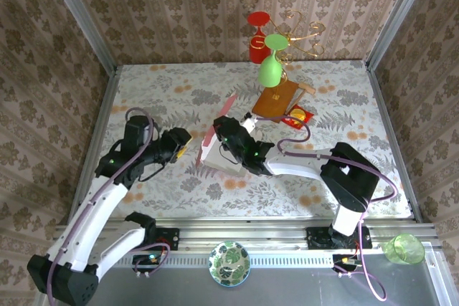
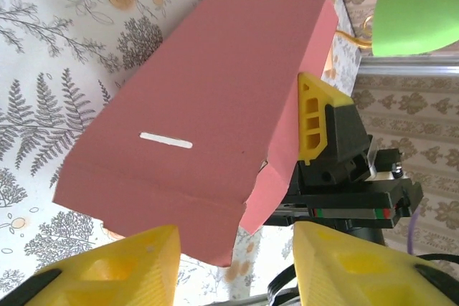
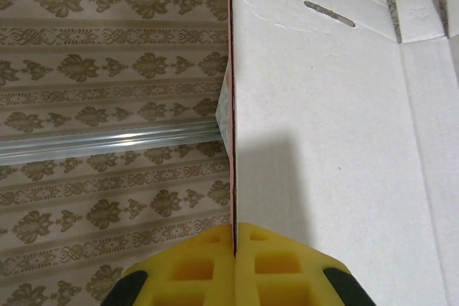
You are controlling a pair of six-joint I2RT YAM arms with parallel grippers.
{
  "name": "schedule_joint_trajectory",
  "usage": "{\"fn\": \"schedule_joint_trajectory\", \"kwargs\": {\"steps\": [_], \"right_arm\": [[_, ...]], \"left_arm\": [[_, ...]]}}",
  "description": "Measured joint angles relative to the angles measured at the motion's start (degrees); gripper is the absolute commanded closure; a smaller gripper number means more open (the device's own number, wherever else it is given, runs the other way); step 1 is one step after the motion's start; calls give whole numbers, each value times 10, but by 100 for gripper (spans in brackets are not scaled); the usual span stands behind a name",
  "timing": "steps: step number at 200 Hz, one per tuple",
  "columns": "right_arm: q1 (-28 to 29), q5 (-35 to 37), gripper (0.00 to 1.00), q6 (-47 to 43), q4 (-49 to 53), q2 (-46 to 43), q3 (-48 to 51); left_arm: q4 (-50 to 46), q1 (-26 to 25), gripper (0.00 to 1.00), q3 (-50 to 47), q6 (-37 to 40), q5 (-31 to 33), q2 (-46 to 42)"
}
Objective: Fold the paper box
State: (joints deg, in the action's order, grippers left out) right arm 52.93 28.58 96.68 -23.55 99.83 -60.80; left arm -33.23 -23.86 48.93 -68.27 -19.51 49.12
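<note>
One paper box (image 1: 209, 140), one left pincer (image 1: 183, 150), one right pincer (image 1: 222, 131), one brown board (image 1: 276, 99), one red-yellow packet (image 1: 297, 115), one bowl (image 1: 229, 264), one green cup (image 1: 404, 249), one red goblet (image 1: 258, 49), one green goblet (image 1: 270, 71).

White arms (image 1: 92, 218), black joints (image 1: 135, 138), yellow fingers (image 2: 115, 266), purple cables (image 1: 363, 271)

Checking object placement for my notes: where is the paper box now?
In the top view the paper box sits mid-table, just right of the left gripper. The right gripper has its fingers pinched on one panel's edge.
</note>
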Motion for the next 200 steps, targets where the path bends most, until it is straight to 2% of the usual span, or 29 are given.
{"fn": "schedule_joint_trajectory", "kwargs": {"steps": [25, 55, 78, 110, 126, 144, 178, 200], "right_arm": [[-1, 0, 100, 9, 15, -5, 0], [-6, -3, 100, 9, 26, -10, 0], [-11, -10, 100, 8, 34, -12, 0], [-17, -23, 100, 6, 50, -12, 0], [-20, -31, 100, 6, 63, -12, -6], [-23, -38, 100, 6, 77, -12, -20], [-25, -50, 100, 7, 97, -12, -33], [-25, -52, 100, 7, 106, -12, -33]], "left_arm": [[-24, -9, 72, 25, 84, 23, 43], [-52, -21, 74, 39, 223, 50, 52], [-45, -39, 63, 19, 295, 54, 25], [-29, -42, 64, 12, 314, 47, 11], [-24, -60, 64, 17, 331, 45, 21], [-26, -86, 58, 24, 366, 50, 27], [-37, -115, 46, 32, 440, 90, 43], [-37, -151, 39, 35, 480, 135, 59]]}}
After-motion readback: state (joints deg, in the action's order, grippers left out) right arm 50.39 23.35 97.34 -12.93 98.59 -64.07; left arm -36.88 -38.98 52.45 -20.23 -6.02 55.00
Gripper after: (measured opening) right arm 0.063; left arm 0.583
